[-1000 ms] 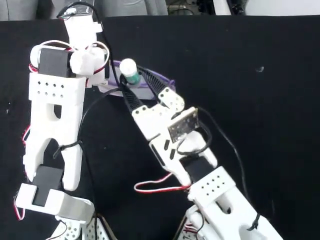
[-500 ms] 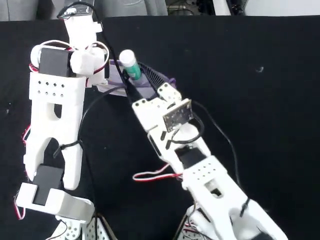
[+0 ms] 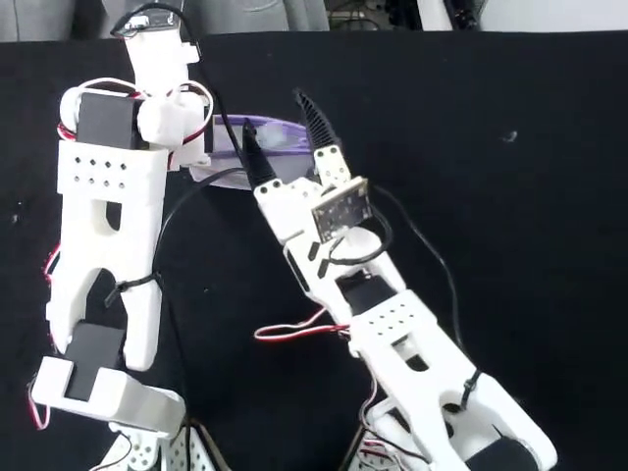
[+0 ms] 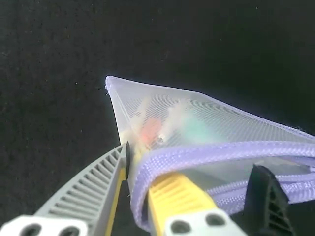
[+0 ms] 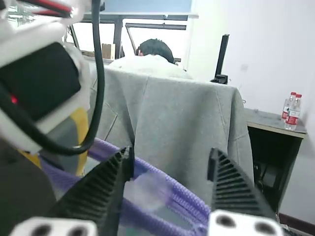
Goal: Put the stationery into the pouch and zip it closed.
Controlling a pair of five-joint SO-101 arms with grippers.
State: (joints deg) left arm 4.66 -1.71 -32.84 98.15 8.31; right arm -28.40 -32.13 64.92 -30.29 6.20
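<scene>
High view, upper left: the left gripper (image 3: 209, 147) is clenched on the rim of the pouch (image 3: 270, 137), a see-through mesh bag with a woven purple edge. Blurred stationery (image 4: 150, 130) lies inside. Just right, the right gripper (image 3: 287, 132) is released, its black ribbed fingers (image 3: 312, 116) spread across that edge.

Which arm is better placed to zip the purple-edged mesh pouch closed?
Probably right. The right gripper is open above the purple zipper, while the left gripper is shut on the mesh pouch rim, steadying it.
</scene>
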